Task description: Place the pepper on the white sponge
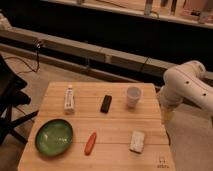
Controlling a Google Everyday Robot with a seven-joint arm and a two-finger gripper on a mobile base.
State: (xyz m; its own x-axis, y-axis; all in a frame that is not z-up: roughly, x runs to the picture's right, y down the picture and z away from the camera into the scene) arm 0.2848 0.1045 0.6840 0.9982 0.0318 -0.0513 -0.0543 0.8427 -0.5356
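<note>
Pale wooden boards form the surface (115, 125), which stands in a dim room with a low grey ledge (75, 47) running behind it and a dark wall (100, 22) beyond. At the far left a black frame (7, 97), perhaps a chair, stands on the floor and is only partly in view. On the left front of the surface sits a round green bowl (54, 136). Behind it lies a white tube (69, 99), whose printing is too small to read. Just right of the bowl, near the front edge, lies the pepper (90, 142), slim and red-orange, slightly tilted and touching nothing. Behind it, at mid-surface, lies a small black object (106, 103), rectangular in outline. Further right a pale cup (133, 96) stands upright toward the back. In front of the cup, near the front right corner, lies the white sponge (137, 141), apart from the pepper with bare wood between them. A small mark (161, 161) shows at that corner but cannot be read. Past the right edge hangs the hand (167, 114), at the end of the white arm (187, 85), pointing downward just beside the surface. Whether it is spread or pressed together cannot be told. The pepper lies well to the left of the hand and nearer the front, and the sponge is closer to the hand than the pepper is.
</note>
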